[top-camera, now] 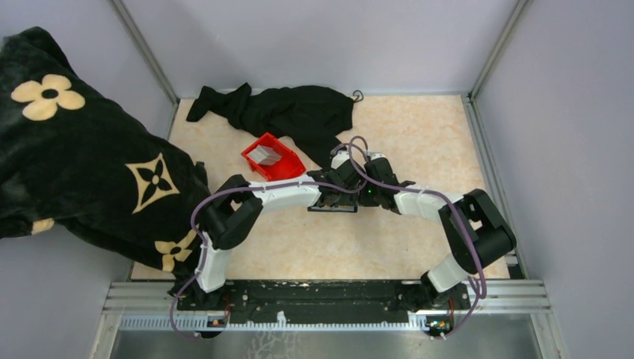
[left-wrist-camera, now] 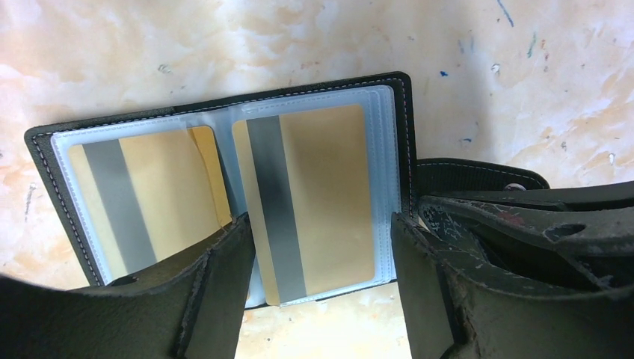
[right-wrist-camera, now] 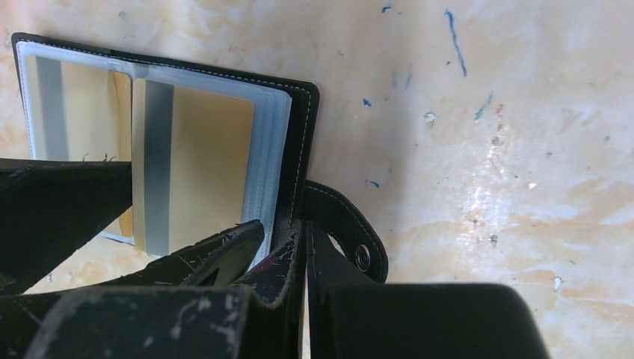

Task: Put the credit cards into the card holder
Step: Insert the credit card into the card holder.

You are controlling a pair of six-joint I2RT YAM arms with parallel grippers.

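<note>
The black card holder (left-wrist-camera: 404, 127) lies open on the table, its clear sleeves facing up. Two tan-gold credit cards sit in the sleeves, one on the left (left-wrist-camera: 161, 198) and one on the right (left-wrist-camera: 321, 194), each with a grey stripe. My left gripper (left-wrist-camera: 320, 221) is open, its fingers straddling the lower end of the right card. My right gripper (right-wrist-camera: 305, 228) is shut, its tips resting on the holder's right edge (right-wrist-camera: 303, 127) beside the snap strap (right-wrist-camera: 351, 232). More grey-white cards (top-camera: 263, 154) lie in the red bin.
A red bin (top-camera: 288, 166) stands to the left of the two grippers and a little behind them. Black cloth (top-camera: 291, 112) lies at the back of the table. A black blanket with cream flowers (top-camera: 82, 164) hangs over the left side. Grey walls close in the table.
</note>
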